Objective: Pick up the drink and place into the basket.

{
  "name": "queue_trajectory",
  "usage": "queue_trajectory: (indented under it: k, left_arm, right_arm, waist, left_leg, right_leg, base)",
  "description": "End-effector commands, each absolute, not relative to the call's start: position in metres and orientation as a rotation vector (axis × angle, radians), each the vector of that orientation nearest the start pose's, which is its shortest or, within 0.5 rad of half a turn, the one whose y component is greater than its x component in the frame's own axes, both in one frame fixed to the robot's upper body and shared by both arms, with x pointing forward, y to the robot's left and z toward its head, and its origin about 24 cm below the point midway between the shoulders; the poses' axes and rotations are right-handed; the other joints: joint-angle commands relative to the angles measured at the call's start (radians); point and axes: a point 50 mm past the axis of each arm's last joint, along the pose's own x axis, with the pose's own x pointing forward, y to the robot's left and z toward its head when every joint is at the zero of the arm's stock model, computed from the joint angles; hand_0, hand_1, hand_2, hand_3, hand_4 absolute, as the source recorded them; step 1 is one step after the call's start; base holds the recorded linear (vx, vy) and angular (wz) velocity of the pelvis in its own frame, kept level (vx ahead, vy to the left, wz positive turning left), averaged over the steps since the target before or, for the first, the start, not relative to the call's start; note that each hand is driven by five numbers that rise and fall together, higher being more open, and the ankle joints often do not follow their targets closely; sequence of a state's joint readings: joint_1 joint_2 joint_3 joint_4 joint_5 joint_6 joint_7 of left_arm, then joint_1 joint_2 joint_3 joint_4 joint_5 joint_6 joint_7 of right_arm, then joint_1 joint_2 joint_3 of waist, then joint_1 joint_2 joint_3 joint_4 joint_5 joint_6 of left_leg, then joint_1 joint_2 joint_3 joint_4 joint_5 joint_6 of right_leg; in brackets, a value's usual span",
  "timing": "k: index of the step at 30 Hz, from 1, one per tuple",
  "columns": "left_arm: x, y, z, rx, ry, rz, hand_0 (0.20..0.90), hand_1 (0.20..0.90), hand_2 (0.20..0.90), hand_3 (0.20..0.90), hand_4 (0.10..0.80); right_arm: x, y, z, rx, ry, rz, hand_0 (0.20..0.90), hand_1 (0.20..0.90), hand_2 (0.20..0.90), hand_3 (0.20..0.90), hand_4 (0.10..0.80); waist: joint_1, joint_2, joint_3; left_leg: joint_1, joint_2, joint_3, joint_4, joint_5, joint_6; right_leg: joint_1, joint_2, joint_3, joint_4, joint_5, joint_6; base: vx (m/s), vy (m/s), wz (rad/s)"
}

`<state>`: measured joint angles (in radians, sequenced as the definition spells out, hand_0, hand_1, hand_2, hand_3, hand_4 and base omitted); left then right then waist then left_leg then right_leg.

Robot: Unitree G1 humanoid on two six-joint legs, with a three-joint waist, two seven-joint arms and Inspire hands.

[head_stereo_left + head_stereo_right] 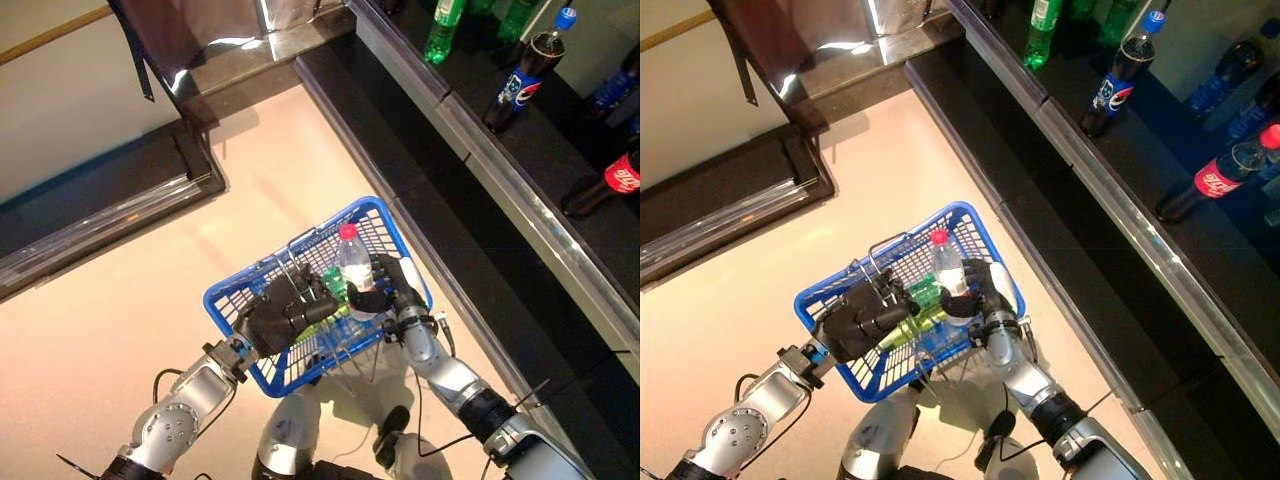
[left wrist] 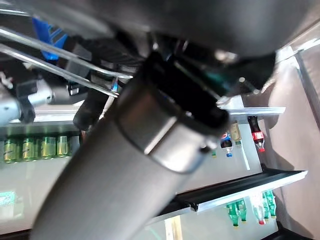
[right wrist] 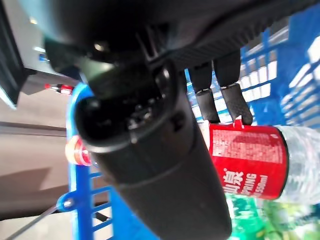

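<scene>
Blue basket (image 1: 225,300) handle gripped by left hand (image 1: 280,315); right hand (image 1: 392,285) clasps water bottle (image 1: 354,270) inside it, should lower fully before releasing.

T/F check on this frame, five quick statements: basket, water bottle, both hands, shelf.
1. The right hand is curled round a clear water bottle with a red cap. True.
2. The water bottle lies flat on the floor beside the basket. False: it stands roughly upright over the blue basket, in the right hand.
3. The left hand is shut on the basket's wire handle. True.
4. The basket is empty. False: a green bottle lies inside it.
5. The dark shelf to the robot's right holds only cans. False: soda bottles stand there, including a cola bottle with a blue cap.
</scene>
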<state>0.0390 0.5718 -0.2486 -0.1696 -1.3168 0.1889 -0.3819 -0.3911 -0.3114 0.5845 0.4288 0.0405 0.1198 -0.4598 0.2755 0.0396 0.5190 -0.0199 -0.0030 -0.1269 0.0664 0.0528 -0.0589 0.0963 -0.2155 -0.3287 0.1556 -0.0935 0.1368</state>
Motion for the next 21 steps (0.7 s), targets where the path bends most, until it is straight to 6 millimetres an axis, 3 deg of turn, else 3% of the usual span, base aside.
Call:
queue_trajectory:
  k: [1, 4, 11, 21]
  left_arm:
    - [0.194, 0.115, 0.203, -0.855, -0.571, -1.433, 0.300, 0.300, 0.300, 0.200, 0.100]
    - [0.193, 0.111, 0.207, -0.838, -0.590, -1.469, 0.300, 0.300, 0.300, 0.200, 0.100]
    - [0.189, 0.102, 0.215, -0.845, -0.593, -1.549, 0.300, 0.300, 0.300, 0.200, 0.100]
    - [0.186, 0.093, 0.220, -0.809, -0.605, -1.604, 0.300, 0.300, 0.300, 0.200, 0.100]
  right_arm:
    - [0.318, -0.089, 0.046, -0.525, -0.040, 0.071, 0.300, 0.300, 0.300, 0.200, 0.100]
    - [0.318, -0.091, 0.035, -0.503, 0.027, 0.058, 0.300, 0.300, 0.300, 0.200, 0.100]
    - [0.320, -0.094, 0.012, -0.904, 0.051, 0.138, 0.300, 0.300, 0.300, 0.200, 0.100]
    - [0.320, -0.107, -0.010, -1.148, 0.127, 0.191, 0.300, 0.300, 0.300, 0.200, 0.100]
  waist:
    - [0.007, 0.029, -0.226]
    - [0.012, 0.030, -0.224]
    - [0.033, 0.038, -0.228]
    - [0.055, 0.045, -0.220]
  left_leg:
    - [-0.012, -0.008, -0.021, 0.083, -0.058, -0.005]
    - [-0.013, -0.010, -0.025, 0.080, -0.058, -0.004]
    - [-0.022, -0.021, -0.046, 0.079, -0.057, 0.000]
    - [-0.035, -0.033, -0.067, 0.076, -0.052, 0.007]
  right_leg:
    - [-0.021, -0.010, -0.024, 0.035, 0.026, -0.055]
    - [-0.022, -0.011, -0.031, 0.038, 0.026, -0.055]
    - [-0.027, -0.018, -0.050, 0.046, 0.026, -0.049]
    - [-0.034, -0.026, -0.069, 0.053, 0.028, -0.043]
  base:
    - [-0.015, -0.016, 0.05]
    - [-0.010, -0.023, 0.12]
    - [0.003, -0.021, 0.08]
    - [-0.004, -0.009, 0.07]
